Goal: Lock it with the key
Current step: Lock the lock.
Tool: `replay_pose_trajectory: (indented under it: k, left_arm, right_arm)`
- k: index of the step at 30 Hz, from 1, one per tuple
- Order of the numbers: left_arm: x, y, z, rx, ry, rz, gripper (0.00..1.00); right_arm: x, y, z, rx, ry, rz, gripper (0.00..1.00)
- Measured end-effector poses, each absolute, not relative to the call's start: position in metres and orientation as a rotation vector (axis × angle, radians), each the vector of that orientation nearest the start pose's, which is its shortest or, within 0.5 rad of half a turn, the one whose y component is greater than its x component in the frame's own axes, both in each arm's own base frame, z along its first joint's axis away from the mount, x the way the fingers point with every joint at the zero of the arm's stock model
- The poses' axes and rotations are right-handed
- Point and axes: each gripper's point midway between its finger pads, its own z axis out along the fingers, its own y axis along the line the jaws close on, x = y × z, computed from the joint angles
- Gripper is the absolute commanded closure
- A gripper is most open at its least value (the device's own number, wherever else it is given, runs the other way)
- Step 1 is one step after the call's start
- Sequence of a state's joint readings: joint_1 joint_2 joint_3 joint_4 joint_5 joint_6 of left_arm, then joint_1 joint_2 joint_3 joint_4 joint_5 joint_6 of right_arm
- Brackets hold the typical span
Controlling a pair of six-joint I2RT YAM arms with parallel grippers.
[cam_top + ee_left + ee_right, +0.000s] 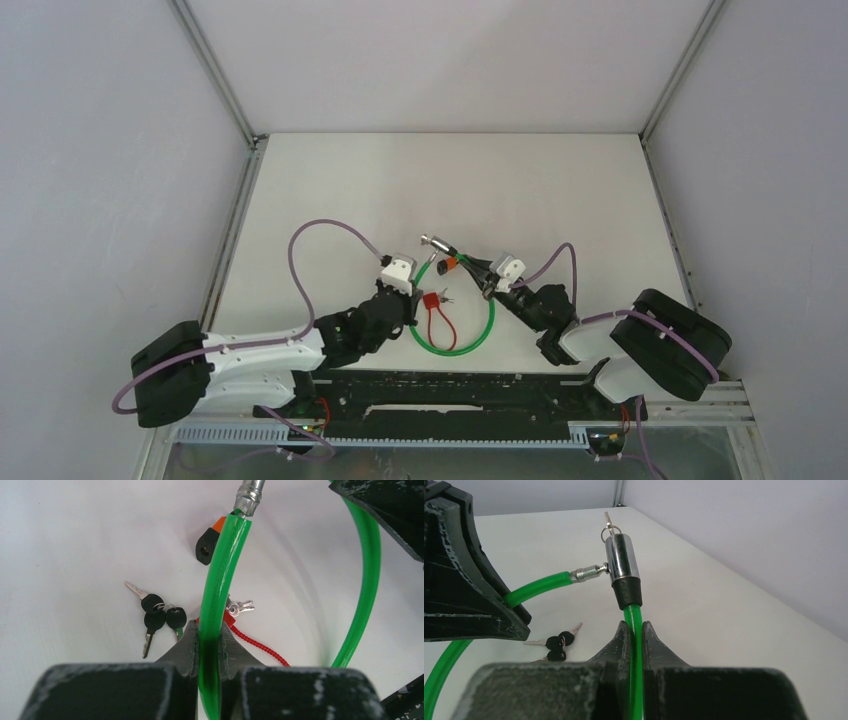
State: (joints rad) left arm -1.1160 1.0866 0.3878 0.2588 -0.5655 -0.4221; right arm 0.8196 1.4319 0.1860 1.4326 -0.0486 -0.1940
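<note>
- The lock barrel (pixel 621 560) is held up off the counter (pixel 704 605), and the key (pixel 610 525) sits in its top end. It's in, but by my judgement not yet turned.
- The metal pin (pixel 589 571) of the green cable (pixel 536 587) meets the barrel's side. Whether it's seated, and how deep, is hard to tell.
- The right gripper (pixel 636 635) is clenched on the cable just below the barrel.
- The left gripper (pixel 209 640) grasps the cable's other run, a little back from the pin, beside the barrel.
- The spare keys (pixel 556 641) lie on the counter below the barrel, well apart from it.
- What's left, I reckon: the pin has to go in, unless it's in already, then one gripper has to let go and turn that key.
</note>
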Motion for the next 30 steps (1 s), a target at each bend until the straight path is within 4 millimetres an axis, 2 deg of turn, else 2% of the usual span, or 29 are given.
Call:
replay_pose_trajectory:
  k: [10,19,30]
  left_arm:
    - [0.211,-0.248,0.108,0.31,1.924,-0.455,1.0]
    - [0.212,-0.249,0.098,0.328,1.949,-0.427,1.0]
    - [0.215,-0.25,0.099,0.325,1.952,-0.421,1.0]
  right_arm:
    - [0.254,0.271,0.168,-0.711,1.213,0.547,1.0]
    - [0.252,0.273,0.168,-0.727,1.205,0.561,1.0]
    - [0.249,0.276,0.169,-0.749,1.189,0.572,1.0]
